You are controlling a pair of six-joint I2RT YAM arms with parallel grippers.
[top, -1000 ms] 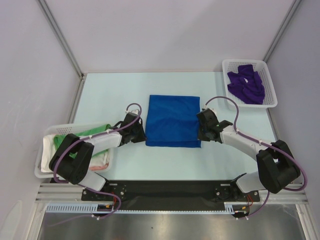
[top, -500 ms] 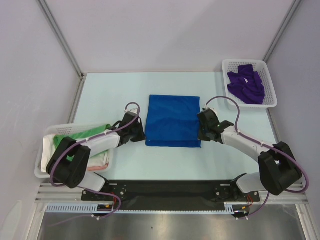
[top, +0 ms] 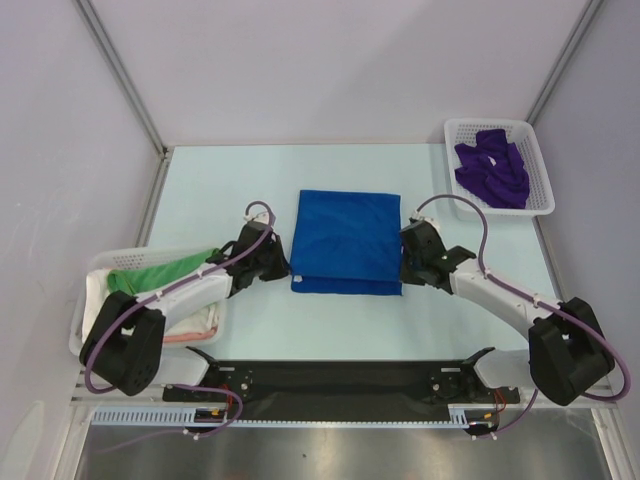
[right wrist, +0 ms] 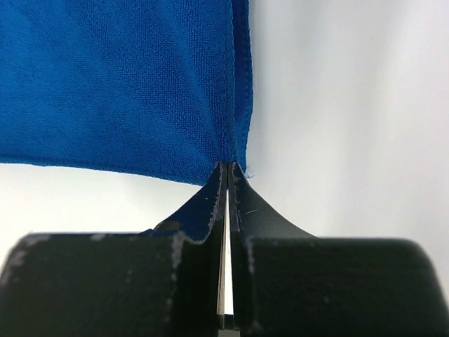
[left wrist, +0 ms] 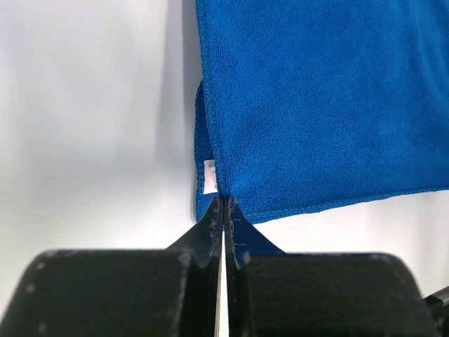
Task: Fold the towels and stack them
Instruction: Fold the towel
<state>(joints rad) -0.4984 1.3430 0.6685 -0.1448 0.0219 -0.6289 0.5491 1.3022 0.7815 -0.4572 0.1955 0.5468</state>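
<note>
A royal blue towel (top: 346, 240) lies folded in the middle of the table. My left gripper (top: 288, 273) is shut on its near left corner, where the left wrist view shows the fingertips (left wrist: 210, 217) pinching the blue towel (left wrist: 323, 105) beside a small white label. My right gripper (top: 403, 268) is shut on the near right corner, the cloth (right wrist: 119, 84) nipped between the tips (right wrist: 238, 186). A purple towel (top: 492, 168) lies crumpled in the far right basket. A green towel (top: 160, 270) and white and pinkish ones (top: 200, 320) sit in the left basket.
A white mesh basket (top: 545, 185) stands at the far right corner of the table. Another white basket (top: 80, 335) stands at the near left under my left arm. Grey walls and metal posts close off the back and both sides.
The left gripper has shut on the towel's near left corner. Both grippers have shifted slightly, and the towel's upper layer now lies a little further back, baring more of the layer beneath at the near edge.
</note>
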